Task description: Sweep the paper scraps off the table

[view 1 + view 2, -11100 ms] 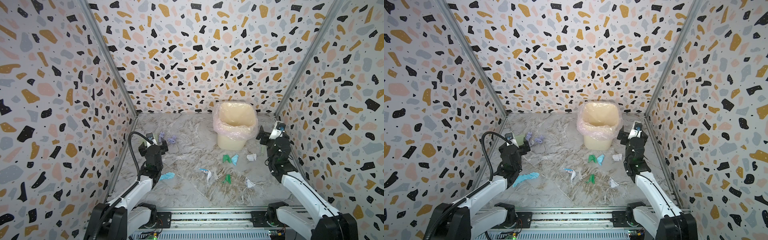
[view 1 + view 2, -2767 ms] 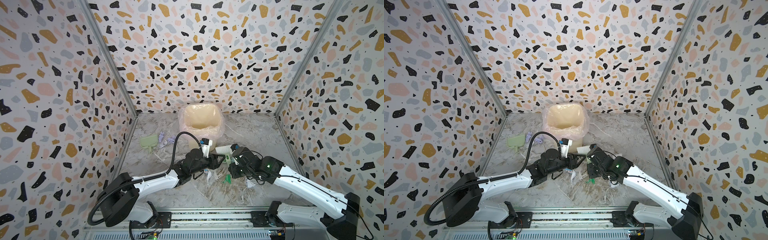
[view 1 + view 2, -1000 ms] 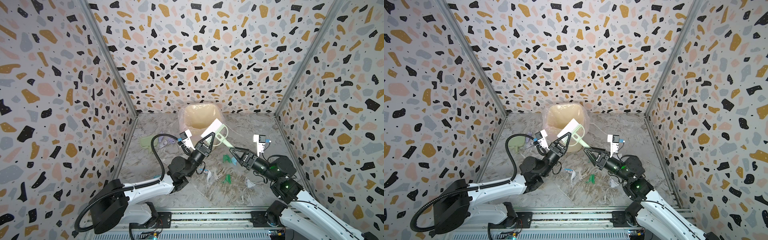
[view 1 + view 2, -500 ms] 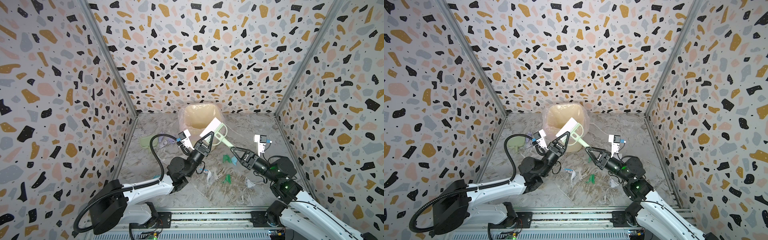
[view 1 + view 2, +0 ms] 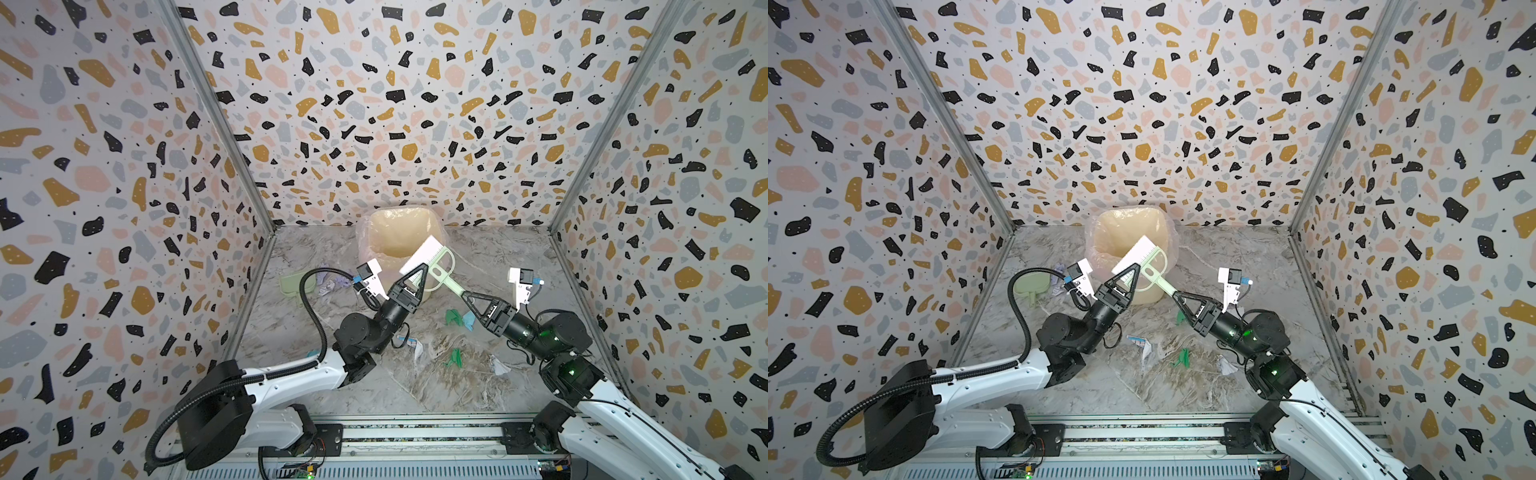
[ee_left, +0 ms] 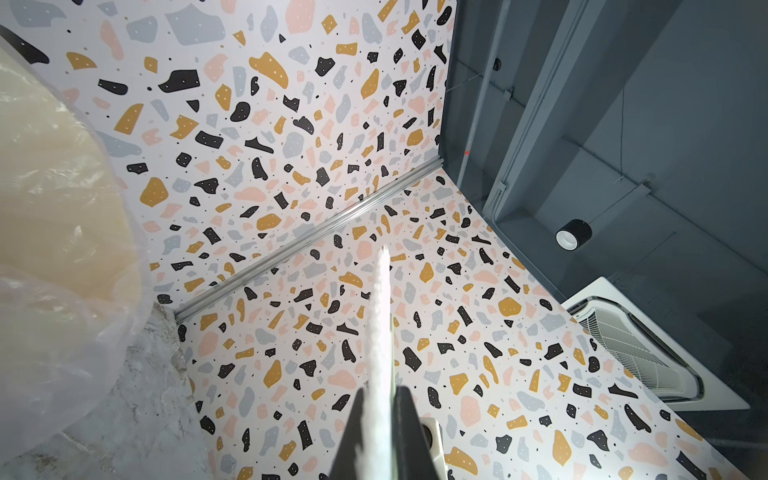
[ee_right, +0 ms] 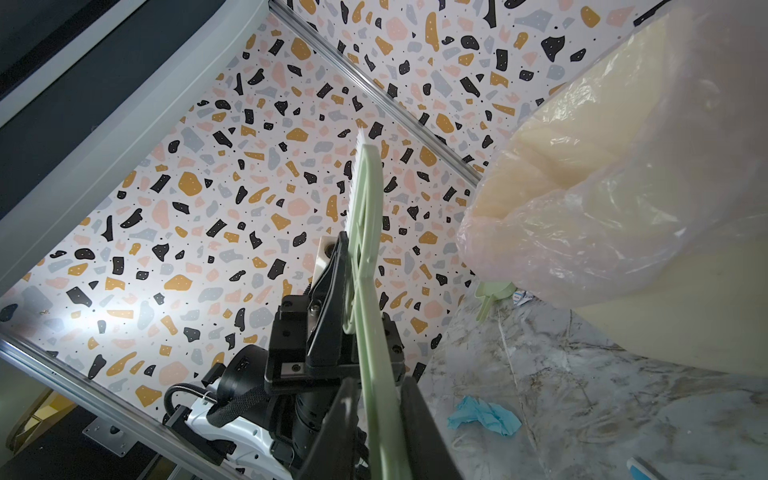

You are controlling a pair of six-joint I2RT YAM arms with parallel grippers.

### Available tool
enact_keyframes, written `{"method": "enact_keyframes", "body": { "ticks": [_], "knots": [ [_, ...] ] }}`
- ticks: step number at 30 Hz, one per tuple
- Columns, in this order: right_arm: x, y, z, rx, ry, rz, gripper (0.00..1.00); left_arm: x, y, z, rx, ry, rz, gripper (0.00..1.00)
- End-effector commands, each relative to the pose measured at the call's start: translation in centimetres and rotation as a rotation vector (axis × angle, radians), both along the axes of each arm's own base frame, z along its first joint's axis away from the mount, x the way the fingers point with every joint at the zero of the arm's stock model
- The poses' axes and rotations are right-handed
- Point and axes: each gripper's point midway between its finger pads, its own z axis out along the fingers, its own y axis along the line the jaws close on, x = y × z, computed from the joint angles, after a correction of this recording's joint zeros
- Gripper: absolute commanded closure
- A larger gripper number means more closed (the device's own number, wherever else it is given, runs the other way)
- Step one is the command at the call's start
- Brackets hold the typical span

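On the marble table the paper scraps lie scattered, none swept yet, while the left gripper clamps the bristles of the hand brush, the right gripper pinches its handle, and the dustpan sits unused

Left arm: your left arm reaches from the front rail toward the middle, with the elbow low and the forearm lifted.
Left wrist: it is turned upward and to the back.
Left claw: your left claw is raised, and its jaws are pressed on the white bristles of the brush.
Right arm: your right arm rises from the front right corner and bends toward the middle.
Right claw: your right claw points up and to the left, with its jaws closed on the end of the brush handle.
Both claws: the tips are near each other but apart.
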Motion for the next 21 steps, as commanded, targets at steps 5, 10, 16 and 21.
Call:
{"method": "enact_keyframes", "body": {
  "ticks": [5,10,16,21],
  "knots": [
    [-0.6,0.3,1.1,0.018,-0.03,0.04,0.98,-0.5,0.3,1.7,-0.014,-0.045,0.005,1.0],
    [-0.7,0.7,0.8,0.008,-0.022,0.064,1.0,-0.3,0.2,1.4,0.008,-0.038,0.013,1.0],
    [-0.7,0.7,0.6,-0.004,-0.009,0.065,1.0,-0.2,0.3,1.4,0.037,-0.029,0.032,0.77],
    [-0.1,-0.8,1.3,-0.034,-0.015,-0.003,1.0,0.0,0.8,0.6,0.137,0.003,0.073,0.2]
  ]
}}
